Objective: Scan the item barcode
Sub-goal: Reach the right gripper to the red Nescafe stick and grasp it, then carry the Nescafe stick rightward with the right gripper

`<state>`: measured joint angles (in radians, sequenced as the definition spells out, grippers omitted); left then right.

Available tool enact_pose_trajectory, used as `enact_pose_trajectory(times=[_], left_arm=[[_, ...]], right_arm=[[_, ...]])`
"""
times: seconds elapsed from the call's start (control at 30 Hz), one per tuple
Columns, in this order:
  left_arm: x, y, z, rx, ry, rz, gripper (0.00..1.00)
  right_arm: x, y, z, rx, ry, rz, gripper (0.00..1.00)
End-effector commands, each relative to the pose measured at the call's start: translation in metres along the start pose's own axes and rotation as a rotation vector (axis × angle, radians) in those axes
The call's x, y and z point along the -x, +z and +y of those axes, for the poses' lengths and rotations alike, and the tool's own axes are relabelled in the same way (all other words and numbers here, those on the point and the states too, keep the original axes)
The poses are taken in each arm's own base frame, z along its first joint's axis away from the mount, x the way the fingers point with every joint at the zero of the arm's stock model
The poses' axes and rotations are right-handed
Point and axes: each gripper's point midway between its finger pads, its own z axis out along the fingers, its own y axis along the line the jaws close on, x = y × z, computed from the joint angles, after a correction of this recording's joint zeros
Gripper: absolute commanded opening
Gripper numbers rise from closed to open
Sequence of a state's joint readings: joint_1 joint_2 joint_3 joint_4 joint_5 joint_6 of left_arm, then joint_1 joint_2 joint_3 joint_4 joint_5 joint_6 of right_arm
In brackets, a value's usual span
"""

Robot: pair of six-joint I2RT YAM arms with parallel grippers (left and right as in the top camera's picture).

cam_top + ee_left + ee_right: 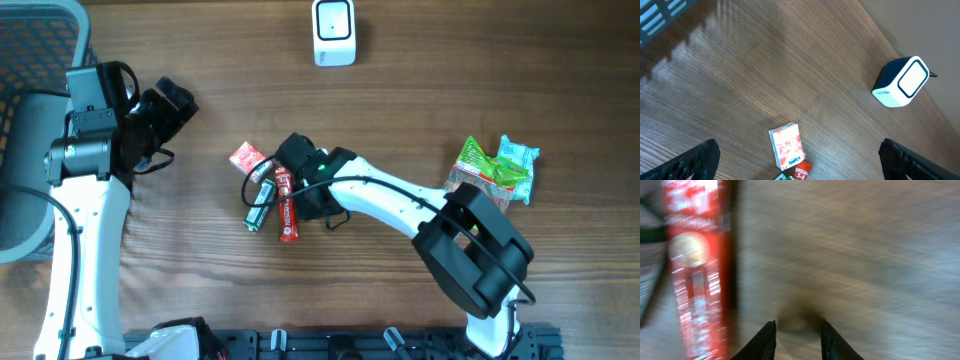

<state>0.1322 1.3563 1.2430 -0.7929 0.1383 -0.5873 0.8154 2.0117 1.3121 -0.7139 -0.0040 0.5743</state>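
Observation:
A red coffee sachet (287, 205) lies mid-table between a green item (262, 205) and my right arm, with a small red-and-white box (245, 158) just beyond. My right gripper (297, 158) hangs low over this cluster. The blurred right wrist view shows the sachet (697, 265) left of the gripper (797, 325), whose jaws stand a little apart with only bare wood between them. The white barcode scanner (334, 32) stands at the far edge. My left gripper (165, 110) is wide open at the left; its view shows the box (786, 145), the sachet (801, 172) and the scanner (902, 82).
A green packet (480, 165) and a blue packet (518, 165) lie at the right. A grey basket (40, 60) sits at the far left corner. A black cable (255, 180) loops beside the central items.

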Motion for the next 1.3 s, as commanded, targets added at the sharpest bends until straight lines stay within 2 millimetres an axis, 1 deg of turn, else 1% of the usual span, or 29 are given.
enact_pose_trajectory(times=[0.0,0.03,0.07,0.1,0.13,0.2,0.27,0.37,0.4,0.43,0.57,0.67,0.7,0.77,0.83,0.97,1.07,1.13,1.17,1.23,1.27], left_arm=[[0.003,-0.004,0.000,0.000,0.008,-0.017,1.00],[0.003,-0.004,0.000,0.000,0.008,-0.017,1.00],[0.003,-0.004,0.000,0.000,0.008,-0.017,1.00],[0.003,-0.004,0.000,0.000,0.008,-0.017,1.00],[0.003,-0.004,0.000,0.000,0.008,-0.017,1.00],[0.003,-0.004,0.000,0.000,0.008,-0.017,1.00],[0.003,-0.004,0.000,0.000,0.008,-0.017,1.00],[0.003,-0.004,0.000,0.000,0.008,-0.017,1.00],[0.003,-0.004,0.000,0.000,0.008,-0.017,1.00],[0.003,-0.004,0.000,0.000,0.008,-0.017,1.00],[0.003,-0.004,0.000,0.000,0.008,-0.017,1.00],[0.003,-0.004,0.000,0.001,0.008,-0.016,1.00],[0.003,-0.004,0.000,0.000,0.008,-0.017,1.00],[0.003,-0.004,0.000,0.001,0.008,-0.016,1.00],[0.003,-0.004,0.000,0.000,0.008,-0.017,1.00],[0.003,-0.004,0.000,0.000,0.008,-0.017,1.00],[0.003,-0.004,0.000,0.000,0.008,-0.017,1.00],[0.003,-0.004,0.000,0.000,0.008,-0.017,1.00],[0.003,-0.004,0.000,0.000,0.008,-0.017,1.00],[0.003,-0.004,0.000,0.000,0.008,-0.017,1.00],[0.003,-0.004,0.000,0.000,0.008,-0.017,1.00]], right_arm=[[0.016,-0.001,-0.032,-0.116,-0.040,-0.039,0.31],[0.017,-0.005,-0.040,-0.136,-0.025,-0.028,0.31],[0.018,-0.011,-0.043,-0.121,-0.008,-0.007,0.32],[0.019,-0.017,-0.036,-0.065,-0.004,0.009,0.31],[0.019,-0.021,-0.024,0.002,-0.010,0.014,0.31],[0.020,-0.028,0.006,0.155,-0.028,0.019,0.31],[0.016,-0.030,0.026,0.214,-0.041,0.022,0.32],[0.009,-0.027,0.037,0.162,-0.060,-0.005,0.34],[0.007,-0.026,0.042,0.129,-0.071,-0.034,0.40],[0.008,-0.026,0.044,0.092,-0.078,-0.066,0.43],[0.010,-0.020,0.050,-0.021,-0.123,-0.168,0.52],[0.008,-0.013,0.061,-0.019,-0.144,-0.184,0.54],[0.008,-0.011,0.061,-0.019,-0.145,-0.184,0.56],[0.008,-0.004,0.061,-0.027,-0.154,-0.182,0.58],[0.011,0.002,0.051,-0.078,-0.167,-0.188,0.59],[0.017,0.000,0.015,-0.194,-0.139,-0.179,0.58],[0.019,0.000,-0.019,-0.241,-0.079,-0.116,0.58],[0.020,-0.001,-0.050,-0.276,-0.021,-0.063,0.58],[0.020,-0.001,-0.058,-0.286,-0.015,-0.050,0.58],[0.023,-0.003,-0.086,-0.313,-0.009,-0.007,0.58],[0.025,-0.003,-0.094,-0.317,0.001,0.001,0.58]])
